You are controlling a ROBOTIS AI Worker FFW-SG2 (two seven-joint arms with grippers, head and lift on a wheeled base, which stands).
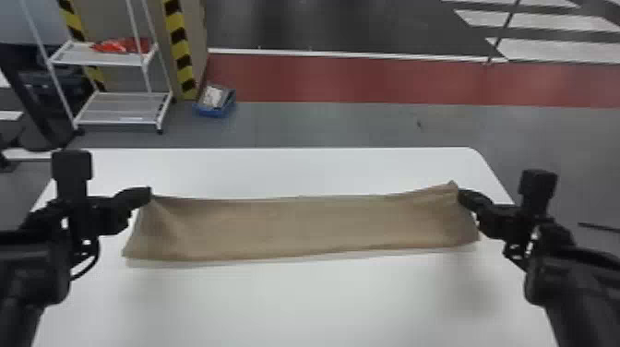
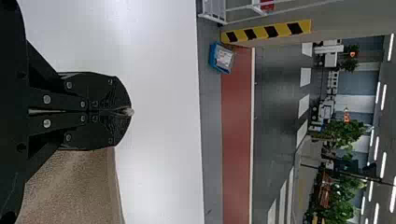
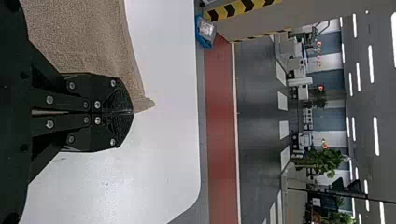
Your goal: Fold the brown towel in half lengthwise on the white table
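As the head view shows it, the brown towel [image 1: 300, 228] stretches in a long strip across the white table [image 1: 323, 300], between the left gripper [image 1: 147, 194] and the right gripper [image 1: 462, 196]. Each gripper is at a far corner of the cloth, with creases running from both corners and a small peak standing up beside the right one. Behind the table, a white rack [image 1: 122, 108] stands on the floor with a blue bin [image 1: 214, 110] near it.

In the left wrist view, the left gripper [image 2: 130, 112] has its two fingers closed together, a small tuft of towel pinched at their very tips. The rest of the cloth spreads from one side of the fingers, over the table.

In the right wrist view, the right gripper [image 3: 132, 112] is likewise closed, clamped on the towel's edge, and a pointed corner of the cloth pokes out past the fingertips.
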